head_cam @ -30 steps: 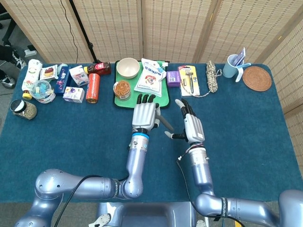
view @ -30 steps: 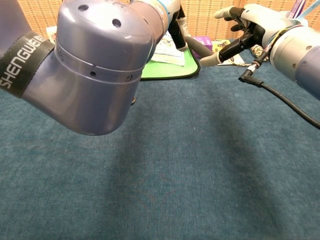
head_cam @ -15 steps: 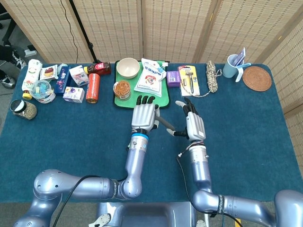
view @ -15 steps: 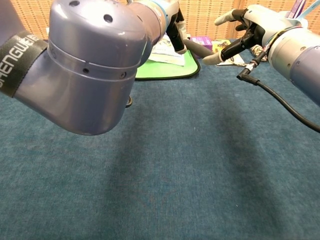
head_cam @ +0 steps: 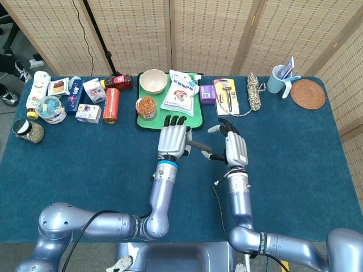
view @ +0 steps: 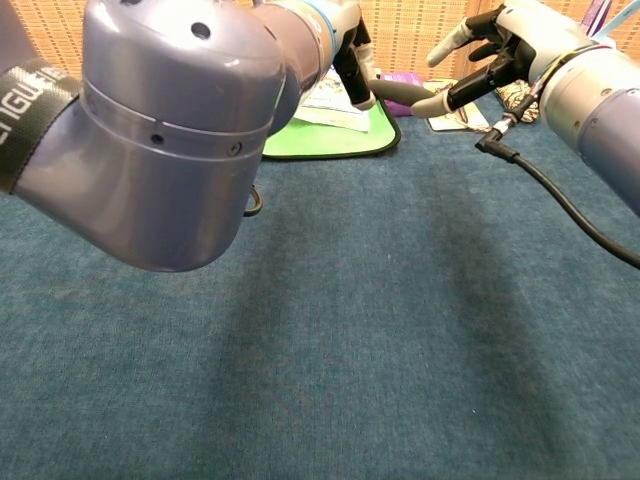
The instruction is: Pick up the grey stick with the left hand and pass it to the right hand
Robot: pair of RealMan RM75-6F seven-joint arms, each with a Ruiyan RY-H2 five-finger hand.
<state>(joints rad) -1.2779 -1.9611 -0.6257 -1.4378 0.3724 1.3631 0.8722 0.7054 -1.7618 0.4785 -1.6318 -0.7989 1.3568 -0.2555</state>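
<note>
A: Blue cloth table point(head_cam: 295, 147), woven screens standing behind. Left hand point(head_cam: 173, 139) is gripping the grey stick point(head_cam: 201, 147) above the cloth, just in front of the green tray point(head_cam: 197, 122), free end pointing toward the right hand point(head_cam: 232, 148).

B: Right hand's state?

A: Fingers are apart, lifted, thumb sitting at the stick's end. Holding nothing that I can confirm.

B: Change over the last second?

A: Right hand is drifting away from the robot and inward; the gap to the stick's tip is closing to contact or near it. Left hand is barely shifting. My reading: pickup is done, handover is starting, and the right hand's closure is still pending.

B: Anything obscured?

A: Chest view is partly filled by the left arm's elbow housing point(view: 170, 130), but the left hand's grip is still visible there. Head view is showing only the back of that hand. Whether the thumb is truly touching the stick, I cannot tell. Right arm's black cable point(view: 560, 200) is trailing over the cloth.
</note>
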